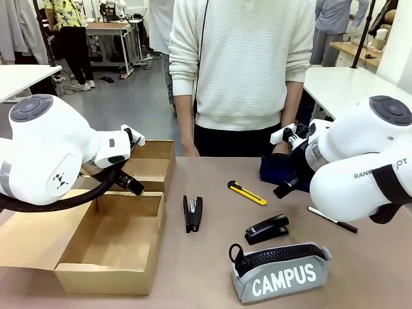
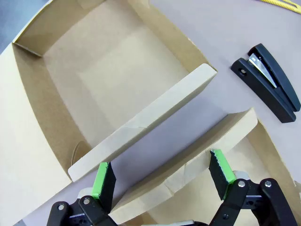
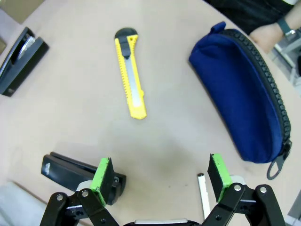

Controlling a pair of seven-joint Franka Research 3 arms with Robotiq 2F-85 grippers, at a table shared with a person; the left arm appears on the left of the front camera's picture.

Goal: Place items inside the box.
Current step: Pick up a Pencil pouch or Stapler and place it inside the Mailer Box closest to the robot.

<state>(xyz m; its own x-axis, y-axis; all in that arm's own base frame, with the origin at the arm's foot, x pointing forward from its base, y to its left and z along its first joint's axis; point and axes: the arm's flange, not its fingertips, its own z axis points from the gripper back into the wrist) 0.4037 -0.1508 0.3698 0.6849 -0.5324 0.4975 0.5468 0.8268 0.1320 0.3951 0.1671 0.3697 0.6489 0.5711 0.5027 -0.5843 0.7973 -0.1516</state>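
Two open cardboard boxes sit at the table's left, one behind the other, with flaps (image 2: 141, 123) spread. My left gripper (image 1: 134, 186) (image 2: 162, 176) hovers open above the gap between the boxes. On the table lie two black staplers (image 1: 192, 213) (image 1: 266, 229), a yellow utility knife (image 1: 246, 193), a black-and-white pen (image 1: 332, 220), a grey "CAMPUS" pouch (image 1: 281, 274) and a navy pouch (image 3: 244, 94). Open and holding nothing, my right gripper (image 1: 284, 188) (image 3: 161, 175) hangs over bare table between the knife (image 3: 131, 75), one stapler (image 3: 77, 170) and the navy pouch.
A person in a white sweater (image 1: 241, 64) stands at the table's far edge, one hand (image 3: 270, 32) with a wristwatch just beyond the navy pouch. The nearer box's long side flap (image 1: 29, 241) lies flat to the left. Bare tabletop (image 1: 206, 264) lies between boxes and grey pouch.
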